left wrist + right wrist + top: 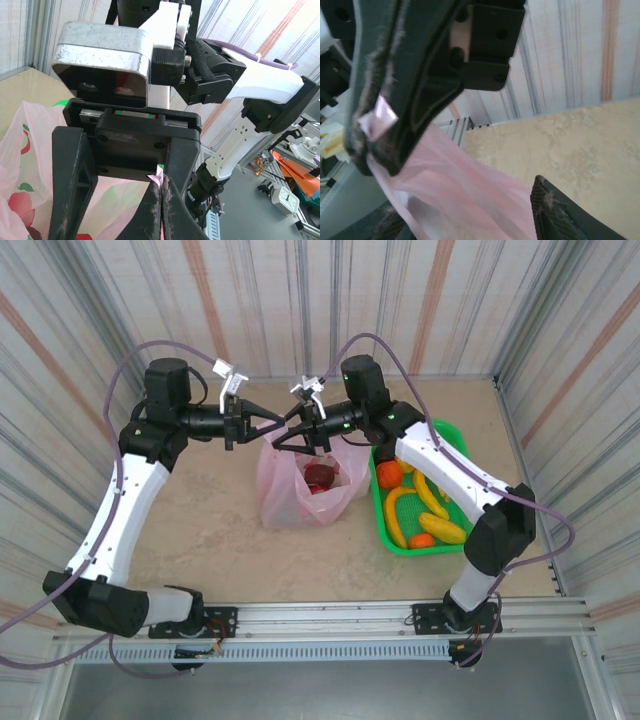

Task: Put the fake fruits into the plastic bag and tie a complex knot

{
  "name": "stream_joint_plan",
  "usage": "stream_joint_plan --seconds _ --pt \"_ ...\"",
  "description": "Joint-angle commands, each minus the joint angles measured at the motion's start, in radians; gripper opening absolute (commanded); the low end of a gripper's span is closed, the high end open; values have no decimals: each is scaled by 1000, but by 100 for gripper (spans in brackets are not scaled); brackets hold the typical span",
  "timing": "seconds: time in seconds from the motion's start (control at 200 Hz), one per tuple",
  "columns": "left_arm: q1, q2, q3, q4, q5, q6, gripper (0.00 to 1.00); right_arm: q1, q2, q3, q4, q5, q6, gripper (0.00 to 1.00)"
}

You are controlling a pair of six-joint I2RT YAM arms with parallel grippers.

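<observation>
The pink plastic bag [296,492] stands at mid table with a red fake fruit [320,477] inside. My left gripper [280,422] hangs above the bag's mouth, shut on a thin pink strip of its handle [159,176]. My right gripper [285,438] meets it from the right. In the right wrist view its jaws stand apart, and the stretched pink plastic [460,190] runs between its fingers [565,212] without being pinched. The left gripper's shut tips, with a bit of pink plastic between them [377,119], show there at upper left. No knot is visible.
A green basket [452,435] sits right of the bag, under the right arm, holding yellow bananas [432,495] and orange balls [390,473]. Striped walls close in the table on three sides. Bare tabletop [200,530] lies left of and in front of the bag.
</observation>
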Motion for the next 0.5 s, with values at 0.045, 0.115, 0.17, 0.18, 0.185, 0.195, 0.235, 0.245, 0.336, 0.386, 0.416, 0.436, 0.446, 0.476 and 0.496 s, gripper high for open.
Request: stream_joint_plan --seconds 0.045,0.115,0.17,0.18,0.185,0.195,0.235,0.245,0.336,0.386,0.416,0.436,0.446,0.476,0.496 --pt "7 6 -18 37 35 5 0 19 15 21 83 -50 37 41" --pt "8 2 -25 56 29 -9 10 19 16 20 86 -46 46 30" --pt "8 -4 -27 80 24 -27 16 19 17 20 85 -35 56 20" --pt "10 -5 -29 83 24 -30 18 20 17 18 84 -32 57 18" --pt "10 -6 -30 85 24 -31 19 21 17 18 84 -31 58 17" --pt "12 -8 -30 90 21 -34 21 21 18 17 84 -29 59 15" --pt "16 -19 -33 110 8 -51 26 21 16 14 82 -19 68 9" --pt "17 -22 -34 115 4 -56 27 21 15 14 82 -17 69 7" --pt "46 -66 -56 176 -36 -101 43 21 4 7 74 13 80 0" --pt "71 -104 -86 225 -58 -135 51 20 -2 -1 76 33 85 0" --pt "88 -131 -109 253 -80 -152 58 19 -8 -7 77 43 89 0" --pt "99 -150 -125 266 -101 -162 62 20 -10 -10 79 50 95 0" --pt "106 -160 -136 272 -110 -168 63 19 -12 -12 81 53 98 0" --pt "120 -192 -166 298 -138 -181 67 20 -17 -19 87 66 107 0" --pt "129 -213 -188 311 -155 -187 70 19 -21 -24 92 72 111 0"
